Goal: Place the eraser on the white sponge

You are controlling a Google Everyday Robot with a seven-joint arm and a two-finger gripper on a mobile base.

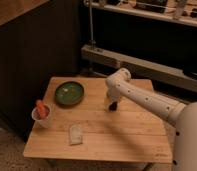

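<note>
Gripper [112, 105] low over table [134, 131] centre, right of green bowl [68, 93]; its grip state cannot be told. White sponge [75, 134] lies apart, nearer front edge.

Green bowl [69, 93], white cup [45, 120] with carrot [40, 107], wooden table [127, 136]

Green bowl [68, 93], off-white sponge [75, 134], orange carrot [40, 107] in white cup [44, 120], dark gripper [112, 105] over tan wooden table [134, 137].
</note>
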